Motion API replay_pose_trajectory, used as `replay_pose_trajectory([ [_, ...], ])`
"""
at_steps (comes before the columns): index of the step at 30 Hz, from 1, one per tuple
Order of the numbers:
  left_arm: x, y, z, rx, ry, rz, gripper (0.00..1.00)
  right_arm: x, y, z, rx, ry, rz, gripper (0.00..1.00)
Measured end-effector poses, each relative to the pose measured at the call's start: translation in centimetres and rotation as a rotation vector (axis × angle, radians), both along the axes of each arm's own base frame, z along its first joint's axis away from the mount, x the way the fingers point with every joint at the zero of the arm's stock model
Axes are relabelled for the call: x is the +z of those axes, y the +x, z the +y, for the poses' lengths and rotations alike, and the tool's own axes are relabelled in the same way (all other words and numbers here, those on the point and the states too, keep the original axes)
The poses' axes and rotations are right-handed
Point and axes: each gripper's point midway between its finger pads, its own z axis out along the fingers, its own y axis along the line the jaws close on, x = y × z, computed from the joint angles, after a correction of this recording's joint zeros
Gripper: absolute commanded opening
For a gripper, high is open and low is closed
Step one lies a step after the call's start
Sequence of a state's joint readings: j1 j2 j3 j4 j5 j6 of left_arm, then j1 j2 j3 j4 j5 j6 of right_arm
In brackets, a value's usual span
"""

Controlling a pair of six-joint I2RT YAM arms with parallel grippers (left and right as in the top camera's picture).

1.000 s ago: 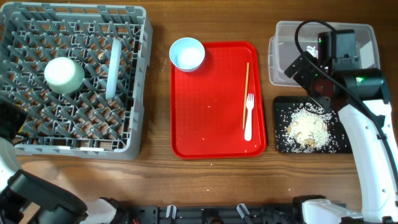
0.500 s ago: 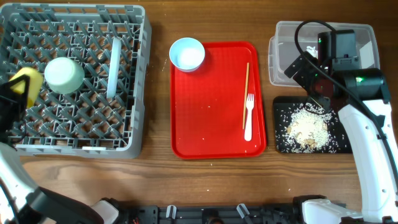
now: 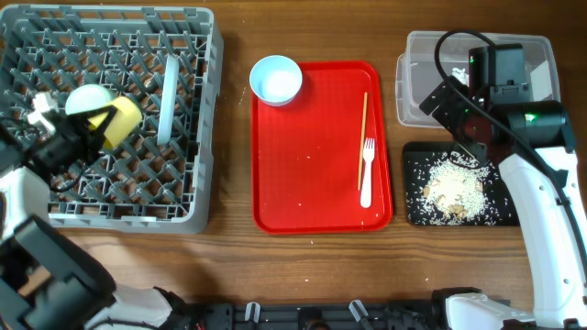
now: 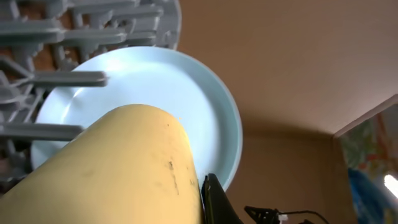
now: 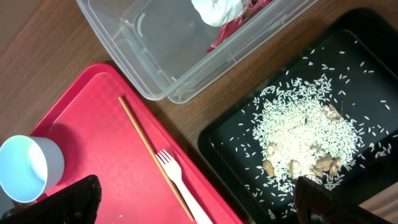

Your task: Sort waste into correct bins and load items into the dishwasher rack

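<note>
Holding scuffed yellow cup (image 3: 120, 122) sideways over rack (image 3: 119, 217) | left jaws clenched | right jaws spread

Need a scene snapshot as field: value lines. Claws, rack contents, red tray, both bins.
left claw: shut on yellow cup, over rack
right claw: open, empty, above the bins
in rack: pale bowl, upright plate
red tray: blue bowl at corner, chopstick, fork
clear tub: wrapper
black tray: rice
</note>
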State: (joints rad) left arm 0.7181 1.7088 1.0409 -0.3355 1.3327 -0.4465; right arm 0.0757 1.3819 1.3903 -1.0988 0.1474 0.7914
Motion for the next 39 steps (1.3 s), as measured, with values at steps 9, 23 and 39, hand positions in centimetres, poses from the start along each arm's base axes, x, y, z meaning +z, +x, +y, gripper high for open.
replay_pose_trajectory([
  [9,-3.2,0.6,0.6,-0.019,-0.022,-0.001,0.04,0.0,0.0,0.0,0.000,0.000,0.000,1.00],
  [23,-3.9,-0.8,4.3,0.090,-0.014,0.031,0.10,0.0,0.0,0.0,0.000,0.000,0.000,1.00],
  [39,-5.3,-2.6,5.3,0.141,0.025,0.147,0.25,0.0,0.0,0.0,0.000,0.000,0.000,1.00],
])
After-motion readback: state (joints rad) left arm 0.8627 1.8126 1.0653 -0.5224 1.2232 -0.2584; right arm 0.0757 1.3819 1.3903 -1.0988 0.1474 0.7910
